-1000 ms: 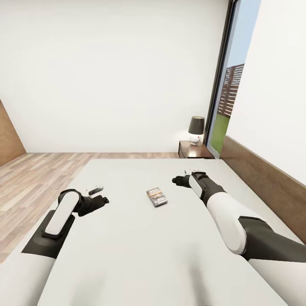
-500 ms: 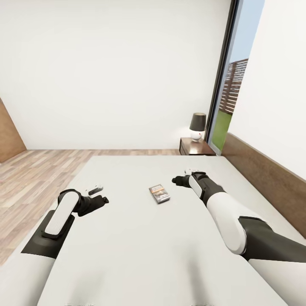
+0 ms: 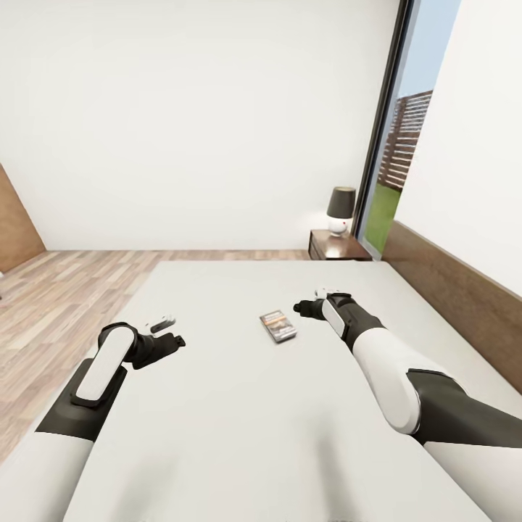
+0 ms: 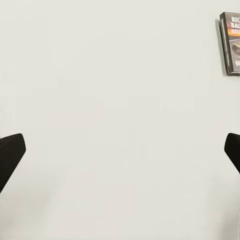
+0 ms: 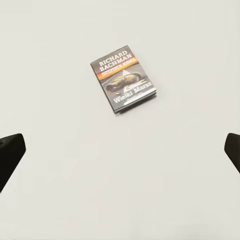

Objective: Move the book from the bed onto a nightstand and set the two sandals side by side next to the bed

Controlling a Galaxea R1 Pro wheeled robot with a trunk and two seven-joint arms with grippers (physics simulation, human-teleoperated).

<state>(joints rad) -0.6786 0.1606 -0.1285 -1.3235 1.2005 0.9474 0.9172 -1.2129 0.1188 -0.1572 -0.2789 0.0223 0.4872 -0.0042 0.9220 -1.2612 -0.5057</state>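
Note:
The book (image 3: 278,326) lies flat on the pale mattress of the bed (image 3: 239,406), cover up, between my two arms. My right gripper (image 3: 301,307) hovers open just right of it, and the right wrist view looks down on the book (image 5: 123,81) with the dark fingertips (image 5: 10,152) spread wide. Farther left over the mattress my left gripper (image 3: 174,339) is open and holds nothing. The left wrist view catches the book (image 4: 231,42) at the frame's edge. The nightstand (image 3: 339,246) stands beyond the bed's far right corner. The sandals are out of view.
A dark-shaded lamp (image 3: 341,210) stands on the nightstand. The brown headboard (image 3: 464,304) runs along the bed's right side, and a tall window (image 3: 395,159) is behind it. Wood-plank floor (image 3: 65,290) lies left of and beyond the bed.
The whole view has shifted, so the camera moved: the book and the nightstand sit slightly higher and farther right in the picture. Both arms keep the same pose, grippers open.

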